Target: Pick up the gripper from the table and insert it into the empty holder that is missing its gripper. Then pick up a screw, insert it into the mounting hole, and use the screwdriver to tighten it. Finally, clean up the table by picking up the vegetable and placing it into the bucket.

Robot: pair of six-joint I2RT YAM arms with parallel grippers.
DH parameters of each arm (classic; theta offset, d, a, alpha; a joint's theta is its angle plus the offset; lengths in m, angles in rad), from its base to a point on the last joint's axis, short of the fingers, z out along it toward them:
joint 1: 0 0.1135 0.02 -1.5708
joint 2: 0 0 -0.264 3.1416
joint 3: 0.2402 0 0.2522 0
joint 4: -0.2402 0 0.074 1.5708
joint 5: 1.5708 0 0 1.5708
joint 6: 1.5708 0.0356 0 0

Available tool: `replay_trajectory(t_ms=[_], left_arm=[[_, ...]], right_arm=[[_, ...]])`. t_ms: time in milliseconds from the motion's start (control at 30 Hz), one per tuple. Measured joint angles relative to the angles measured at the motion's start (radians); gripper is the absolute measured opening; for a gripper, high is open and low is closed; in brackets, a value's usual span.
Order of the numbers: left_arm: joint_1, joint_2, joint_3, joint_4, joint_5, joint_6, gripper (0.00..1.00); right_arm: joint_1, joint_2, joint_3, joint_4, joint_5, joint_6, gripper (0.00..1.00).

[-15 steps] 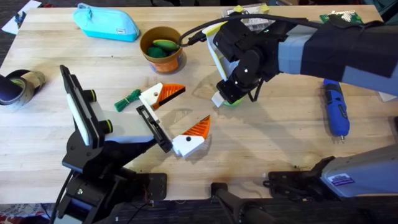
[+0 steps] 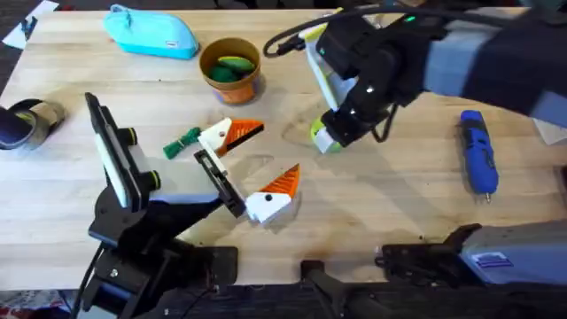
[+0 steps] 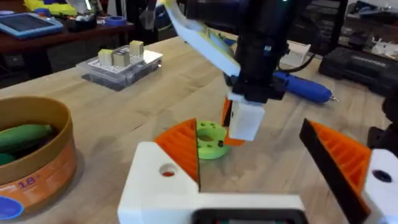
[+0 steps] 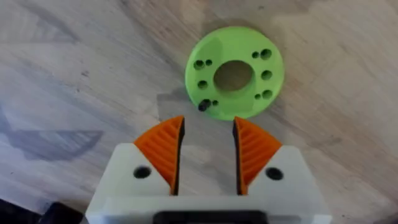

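Screw (image 4: 203,106) sits on the lime-green disc (image 4: 235,71), mid-table. Right gripper (image 4: 208,152) hovers just above, pads parted with nothing between; left gripper (image 3: 273,158) spread wide too, empty. Screwdriver (image 2: 477,151) lies well right, vegetable (image 2: 183,143) beside the black bar (image 2: 219,182).

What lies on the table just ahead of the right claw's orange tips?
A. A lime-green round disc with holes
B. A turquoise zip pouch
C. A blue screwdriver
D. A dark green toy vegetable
A. In the right wrist view the lime-green disc, pierced with a large centre hole and small holes, lies flat on the wood just beyond the right claw, whose orange tips stand slightly apart with nothing between them.
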Motion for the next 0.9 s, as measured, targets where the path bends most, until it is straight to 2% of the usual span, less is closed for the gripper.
replay_trajectory(t_ms=[300,433,533,667,900], left_arm=[[0.000,0.000,0.000,0.000,0.000,0.000,0.987],[0.000,0.000,0.000,0.000,0.000,0.000,0.987],[0.000,0.000,0.000,0.000,0.000,0.000,0.987],[0.000,0.000,0.000,0.000,0.000,0.000,0.987],[0.000,0.000,0.000,0.000,0.000,0.000,0.987]], right_arm=[[0.000,-0.323,0.010,-0.053,0.021,0.023,0.456],[0.000,-0.396,-0.019,-0.015,0.032,0.042,0.456],[0.005,-0.391,-0.094,0.078,0.026,0.060,0.456],[0.034,-0.312,-0.183,0.131,0.026,0.045,0.456],[0.057,-0.135,-0.203,0.246,0.059,0.011,0.456]])
